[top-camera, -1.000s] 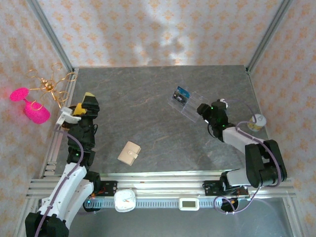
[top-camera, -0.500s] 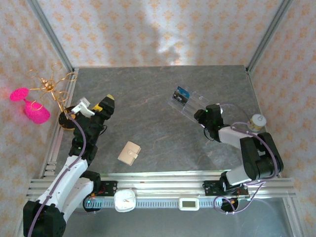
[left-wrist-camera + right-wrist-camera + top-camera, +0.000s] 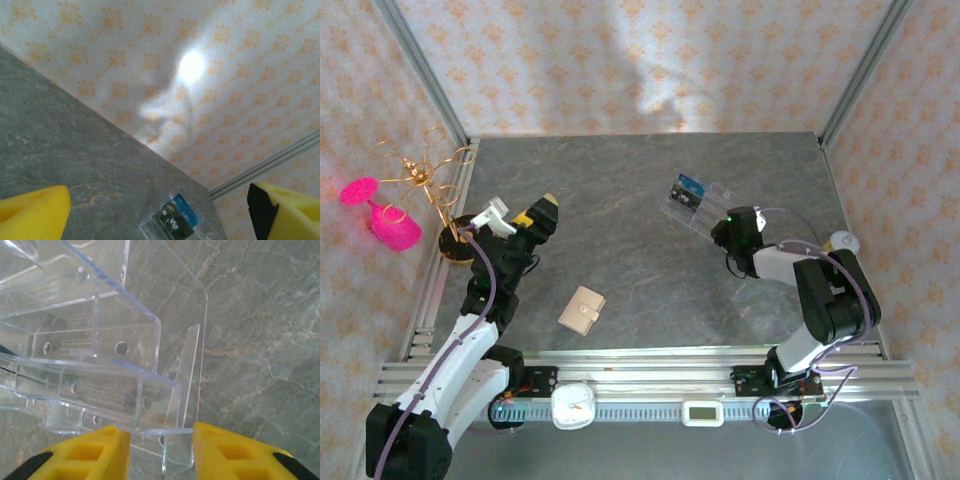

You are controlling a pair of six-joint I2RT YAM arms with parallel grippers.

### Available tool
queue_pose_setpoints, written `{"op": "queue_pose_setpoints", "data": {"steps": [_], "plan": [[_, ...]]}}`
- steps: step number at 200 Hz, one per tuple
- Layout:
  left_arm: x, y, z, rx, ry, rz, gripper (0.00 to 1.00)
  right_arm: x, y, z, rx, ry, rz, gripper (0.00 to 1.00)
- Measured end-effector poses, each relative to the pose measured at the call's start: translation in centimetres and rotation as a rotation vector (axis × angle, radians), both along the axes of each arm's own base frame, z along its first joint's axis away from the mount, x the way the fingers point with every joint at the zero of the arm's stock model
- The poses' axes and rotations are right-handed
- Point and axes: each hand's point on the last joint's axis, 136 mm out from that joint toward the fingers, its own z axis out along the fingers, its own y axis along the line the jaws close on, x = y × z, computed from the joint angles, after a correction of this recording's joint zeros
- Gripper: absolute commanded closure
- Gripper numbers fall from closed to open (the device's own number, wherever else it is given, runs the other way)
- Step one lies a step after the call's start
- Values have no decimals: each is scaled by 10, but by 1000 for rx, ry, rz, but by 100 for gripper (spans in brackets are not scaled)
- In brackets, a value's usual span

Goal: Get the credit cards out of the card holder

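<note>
The tan card holder [image 3: 582, 309] lies folded shut on the grey table, left of the middle. The credit cards are visible. A clear plastic tray [image 3: 705, 205] sits at the back right with a blue card [image 3: 186, 210] and a black VIP card [image 3: 172, 223] standing in it. My right gripper [image 3: 725, 228] is at the tray's near end. In the right wrist view its jaws [image 3: 161, 450] are still apart, closing at the tray's end. My left gripper [image 3: 525, 220] hangs open above the table's left edge, well away from the card holder, nothing between its fingers [image 3: 35, 212].
A gold wire stand [image 3: 420, 175] with pink pieces [image 3: 380, 215] stands at the left wall. A small white-capped jar [image 3: 842, 243] sits by the right wall. A white clock [image 3: 573, 405] rests on the front rail. Patterned walls enclose three sides.
My left gripper has dipped and swung right over the table's edge. My right gripper has slid left onto the tray's end, and its jaws have narrowed.
</note>
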Motion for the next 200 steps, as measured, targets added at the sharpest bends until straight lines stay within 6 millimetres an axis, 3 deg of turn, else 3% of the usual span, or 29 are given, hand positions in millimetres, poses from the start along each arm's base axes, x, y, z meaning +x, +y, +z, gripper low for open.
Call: {"op": "queue_pose_setpoints", "data": {"steps": [40, 120, 161, 200], "plan": [[-1, -4, -9, 7, 36, -21, 11, 9, -3, -3, -34, 3, -11, 84], [-4, -16, -16, 23, 84, -78, 11, 11, 1, -1, -131, -1, 109, 95], [-6, -23, -17, 40, 98, -116, 11, 1, 19, 0, -178, 11, 273, 95], [-11, -29, -26, 43, 137, -149, 11, -22, 53, 0, -196, 32, 465, 95]]}}
